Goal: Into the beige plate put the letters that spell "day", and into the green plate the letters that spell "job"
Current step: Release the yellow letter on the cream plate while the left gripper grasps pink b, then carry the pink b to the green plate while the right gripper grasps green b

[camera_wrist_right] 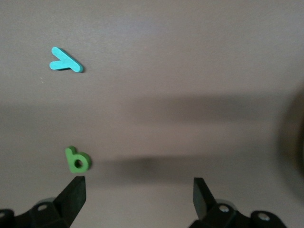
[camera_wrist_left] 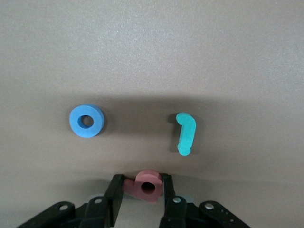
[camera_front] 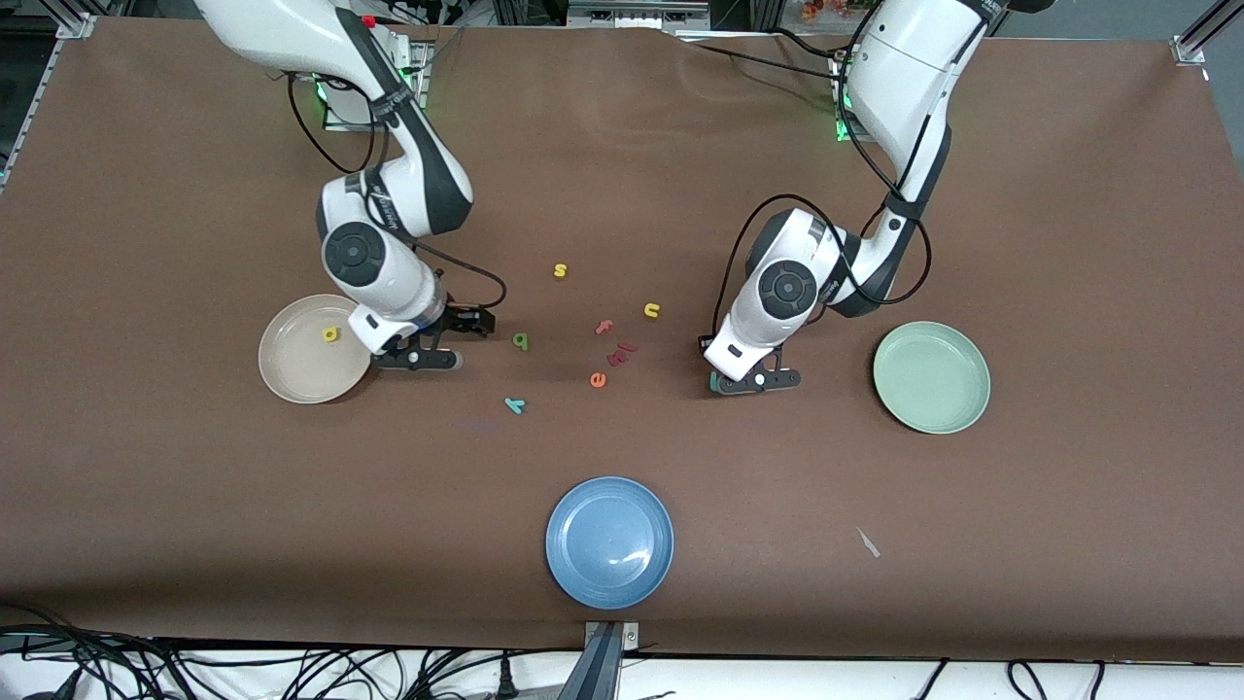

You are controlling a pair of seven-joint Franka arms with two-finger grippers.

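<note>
- The brown counter (camera_front: 875, 603) carried three round plates and a loose scatter of tiny toy letters around its middle
- The blue plate (camera_front: 609, 542) lay nearest the front camera
- The green plate (camera_front: 931, 376) sat toward the left arm's end of the counter with nothing in it
- The beige plate (camera_front: 313, 362) sat toward the right arm's end and held the yellow d (camera_front: 330, 334)
- The left tool (camera_front: 753, 381) was down at the counter between the letter scatter and the green plate; in the left wrist view its black fingers (camera_wrist_left: 115, 194) pressed against both sides of the pinkish-red b (camera_wrist_left: 146, 186), holding it
- The right tool (camera_front: 418, 358) hung well above the counter just beside the beige plate, its jaws spread wide with nothing between them
- In the left wrist view the blue o (camera_wrist_left: 86, 120) and the teal l (camera_wrist_left: 186, 133) lay flat on the counter near the b, apart from each other
- The green a (camera_front: 521, 340) lay near the right tool, just off one open fingertip in the right wrist view
- The teal y (camera_front: 514, 404) lay nearer the front camera than the a
- Also scattered were a yellow s (camera_front: 560, 270), a yellow u (camera_front: 651, 310), a pink f (camera_front: 604, 327) and an orange e (camera_front: 598, 380)
</note>
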